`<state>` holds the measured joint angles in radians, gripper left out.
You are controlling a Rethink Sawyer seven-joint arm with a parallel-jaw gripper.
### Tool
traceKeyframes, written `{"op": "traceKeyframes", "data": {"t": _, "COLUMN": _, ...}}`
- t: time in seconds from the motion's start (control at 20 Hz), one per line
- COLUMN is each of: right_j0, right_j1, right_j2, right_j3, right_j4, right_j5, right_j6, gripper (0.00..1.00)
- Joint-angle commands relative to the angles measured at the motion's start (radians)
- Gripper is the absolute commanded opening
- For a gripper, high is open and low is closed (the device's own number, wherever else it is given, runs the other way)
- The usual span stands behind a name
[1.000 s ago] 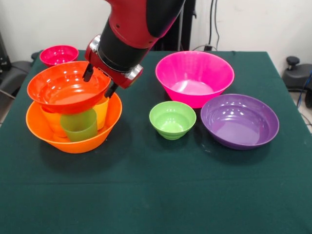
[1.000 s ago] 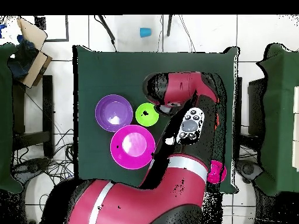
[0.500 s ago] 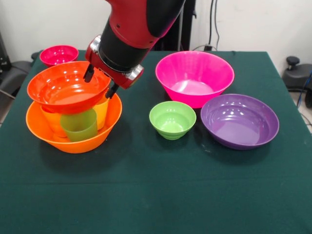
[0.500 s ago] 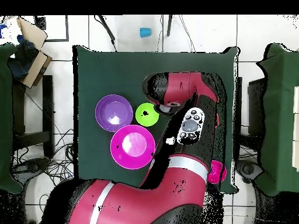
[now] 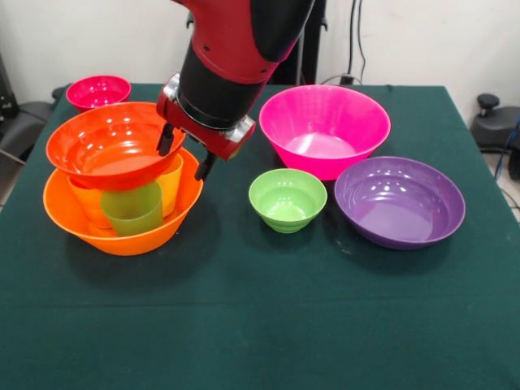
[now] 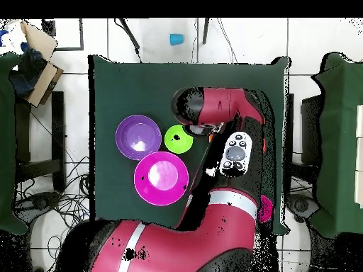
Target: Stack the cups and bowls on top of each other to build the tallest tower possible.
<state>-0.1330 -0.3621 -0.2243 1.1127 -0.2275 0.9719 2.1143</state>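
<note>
The tower stands at the left of the front view: a large orange bowl (image 5: 122, 236) holds a green cup (image 5: 132, 210), a yellow cup (image 5: 171, 185) and an orange cup (image 5: 85, 203). A wide red-orange bowl (image 5: 106, 150) rests on the cups. My gripper (image 5: 184, 157) is open, its fingers astride that bowl's right rim. The pink bowl (image 5: 323, 130), light green bowl (image 5: 287, 199), purple bowl (image 5: 400, 201) and crimson bowl (image 5: 98, 91) stand apart on the table. In the overhead view my arm hides the tower. A blue cup (image 6: 176, 39) lies on the floor beyond the table.
The table has a dark green cloth (image 5: 260, 325). In the overhead view the purple bowl (image 6: 138, 137), light green bowl (image 6: 178, 139) and pink bowl (image 6: 161, 177) cluster left of my arm. A cardboard box (image 6: 35, 53) sits off the table.
My gripper has shifted right and slightly down along the red-orange bowl's rim, still open. The bowl and the other things have not moved.
</note>
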Motion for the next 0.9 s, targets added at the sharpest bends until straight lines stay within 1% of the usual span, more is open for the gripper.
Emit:
{"op": "traceKeyframes", "data": {"t": 0.05, "right_j0": 0.014, "right_j1": -0.006, "right_j2": 0.121, "right_j3": 0.033, "right_j4": 0.005, "right_j5": 0.042, "right_j6": -0.069, "gripper": 1.0}}
{"op": "traceKeyframes", "data": {"t": 0.25, "right_j0": 0.024, "right_j1": -0.007, "right_j2": 0.107, "right_j3": 0.018, "right_j4": -0.014, "right_j5": 0.065, "right_j6": -0.082, "gripper": 1.0}}
{"op": "traceKeyframes", "data": {"t": 0.4, "right_j0": 0.04, "right_j1": -0.005, "right_j2": 0.071, "right_j3": 0.001, "right_j4": -0.053, "right_j5": 0.086, "right_j6": -0.092, "gripper": 1.0}}
{"op": "traceKeyframes", "data": {"t": 0.55, "right_j0": 0.038, "right_j1": 0.0, "right_j2": 0.067, "right_j3": 0.001, "right_j4": -0.057, "right_j5": 0.074, "right_j6": -0.09, "gripper": 1.0}}
{"op": "traceKeyframes", "data": {"t": 0.7, "right_j0": 0.042, "right_j1": 0.006, "right_j2": 0.062, "right_j3": -0.022, "right_j4": -0.063, "right_j5": 0.098, "right_j6": -0.104, "gripper": 1.0}}
{"op": "traceKeyframes", "data": {"t": 0.9, "right_j0": 0.047, "right_j1": 0.005, "right_j2": 0.057, "right_j3": -0.028, "right_j4": -0.064, "right_j5": 0.11, "right_j6": -0.102, "gripper": 1.0}}
